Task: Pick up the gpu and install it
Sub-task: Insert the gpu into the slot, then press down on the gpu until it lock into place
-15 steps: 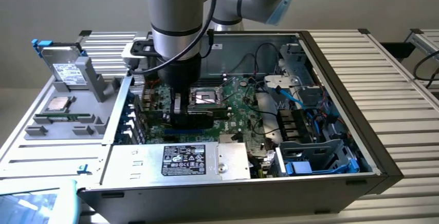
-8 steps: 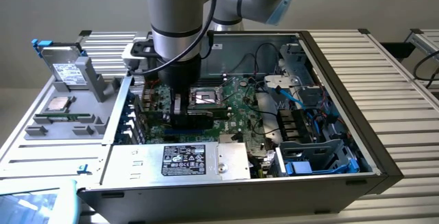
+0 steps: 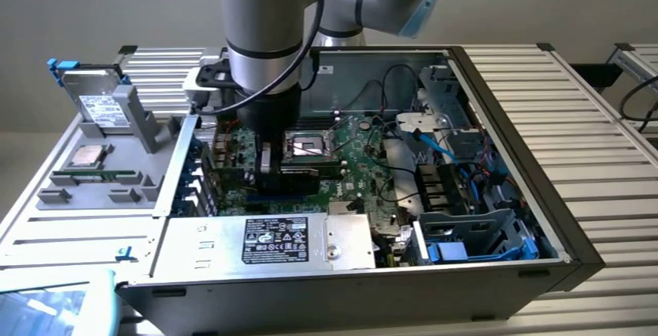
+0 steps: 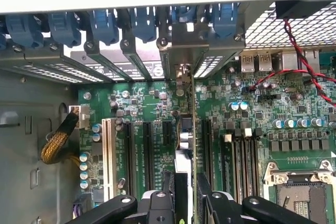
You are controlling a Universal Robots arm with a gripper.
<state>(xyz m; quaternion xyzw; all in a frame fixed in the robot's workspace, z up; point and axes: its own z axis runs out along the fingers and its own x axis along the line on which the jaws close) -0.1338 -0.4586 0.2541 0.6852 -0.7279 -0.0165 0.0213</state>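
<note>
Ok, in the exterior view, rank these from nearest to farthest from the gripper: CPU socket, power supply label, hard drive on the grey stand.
1. CPU socket, just to the exterior view's right of the gripper.
2. Power supply label, on the case's near edge.
3. Hard drive, outside the case, far on the exterior view's left.

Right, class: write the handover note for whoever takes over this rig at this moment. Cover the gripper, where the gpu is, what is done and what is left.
Gripper: shut on the gpu, down inside the open computer case.
Gpu: held on edge, upright, lined up with an expansion slot on the motherboard, its end bracket towards the rear slot openings.
Done: gpu picked up and brought to the slot.
Left: card not released; whether it is fully seated cannot be told.
</note>
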